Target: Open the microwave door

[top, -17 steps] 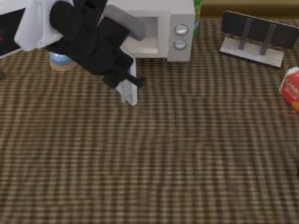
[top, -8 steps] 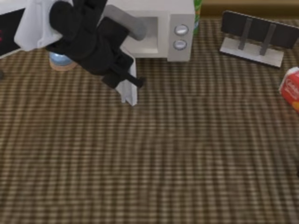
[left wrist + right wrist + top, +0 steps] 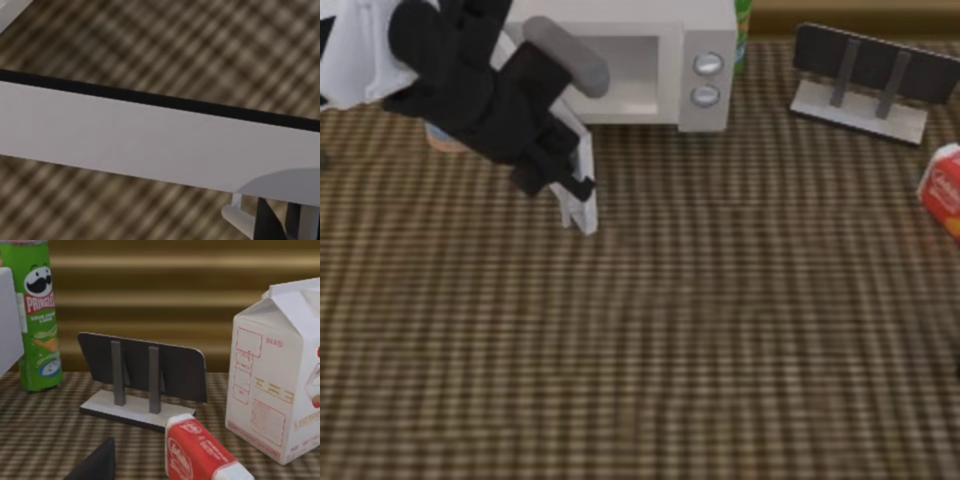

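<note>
Left arm is the working one, reaching in from the top view's far left corner. The left gripper (image 3: pixel 563 178) is at the free edge of the white rectangular microwave door (image 3: pixel 582 185), which stands swung well out from the white boxy microwave with two round silver knobs (image 3: pixel 705 50) at the back of the table, left of centre. The door's long axis now runs from the hinge at the oven's left front corner out toward the near side of the table, roughly square to the oven face. The cavity shows open behind it.

The black fingers sit against the door's outer end, looks like a grip on that edge, but I cannot tell for sure whether they are closed on it or just hooked. The left wrist view is filled by a broad white band with a dark edge, probably the door seen close, with the woven brown table (image 3: pixel 200 45) behind; no fingertips readable there.

Key relation: the door edge lies right at the left gripper, hinge back toward the arm's side, so any more opening means sweeping further toward the table's left. Judged mostly open already.

Right arm is parked off the right side, gripper barely seen; its wrist view shows a dark slatted rack on a grey base (image 3: pixel 145 375).
</note>
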{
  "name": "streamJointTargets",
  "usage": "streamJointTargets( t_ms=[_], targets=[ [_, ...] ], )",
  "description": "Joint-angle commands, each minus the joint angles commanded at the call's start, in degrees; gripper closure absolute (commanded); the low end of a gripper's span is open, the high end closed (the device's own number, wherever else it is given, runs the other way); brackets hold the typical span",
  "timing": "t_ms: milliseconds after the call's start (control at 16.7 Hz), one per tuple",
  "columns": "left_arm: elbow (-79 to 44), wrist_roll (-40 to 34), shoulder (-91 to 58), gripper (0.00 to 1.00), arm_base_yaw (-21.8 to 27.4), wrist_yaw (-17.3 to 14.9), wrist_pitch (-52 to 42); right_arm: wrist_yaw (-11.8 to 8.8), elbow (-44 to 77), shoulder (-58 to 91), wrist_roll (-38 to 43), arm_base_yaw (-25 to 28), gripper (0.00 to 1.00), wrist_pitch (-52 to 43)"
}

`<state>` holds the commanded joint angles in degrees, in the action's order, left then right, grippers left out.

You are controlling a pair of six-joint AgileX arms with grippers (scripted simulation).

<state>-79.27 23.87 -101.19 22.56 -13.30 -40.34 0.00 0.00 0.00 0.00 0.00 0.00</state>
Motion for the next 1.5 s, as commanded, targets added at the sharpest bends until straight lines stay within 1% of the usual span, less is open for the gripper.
streamJointTargets(
  t_ms=[120,1500],
  targets=[
    [0.38,1.24,0.23,1.00,-0.49,-0.60,-0.28,0.00,0.00,0.00,0.00,0.00,0.00,0.00],
    [0.38,1.24,0.23,1.00,-0.49,-0.60,-0.28,0.00,0.00,0.00,0.00,0.00,0.00,0.00]
  ],
)
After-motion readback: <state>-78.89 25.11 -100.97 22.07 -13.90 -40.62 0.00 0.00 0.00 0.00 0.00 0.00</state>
